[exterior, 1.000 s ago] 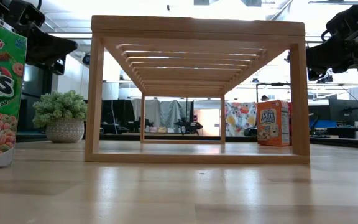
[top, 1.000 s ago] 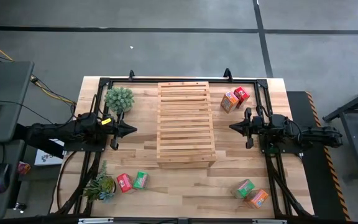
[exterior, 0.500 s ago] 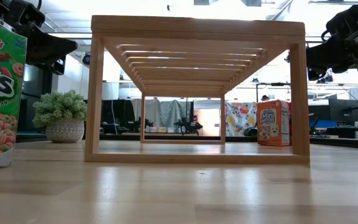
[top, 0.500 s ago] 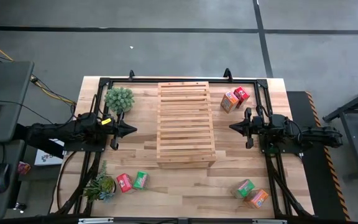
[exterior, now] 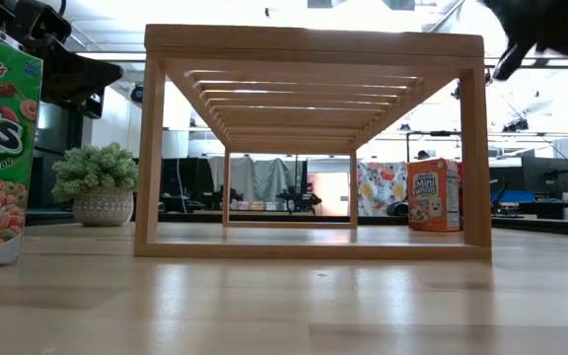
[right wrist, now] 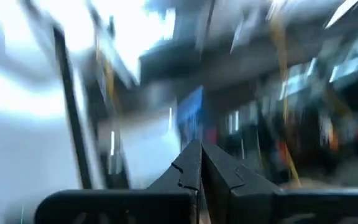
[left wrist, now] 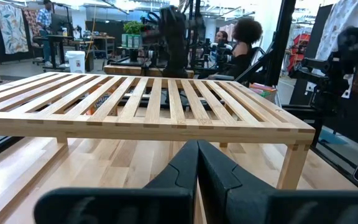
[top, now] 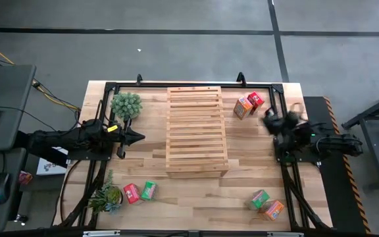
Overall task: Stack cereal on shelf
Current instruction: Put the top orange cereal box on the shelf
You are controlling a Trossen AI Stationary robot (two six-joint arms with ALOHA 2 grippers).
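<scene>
We see the slatted light-wood shelf [top: 197, 130] flanked by both closed, empty pincers, left [top: 139, 137] and right [right wrist: 200, 167], while the low view reveals its open frame legs.

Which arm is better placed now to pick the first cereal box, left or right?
Probably the right. The right gripper is beside the orange box and red box, on its side of the shelf. The left gripper is shut and parked farther from any box.
</scene>
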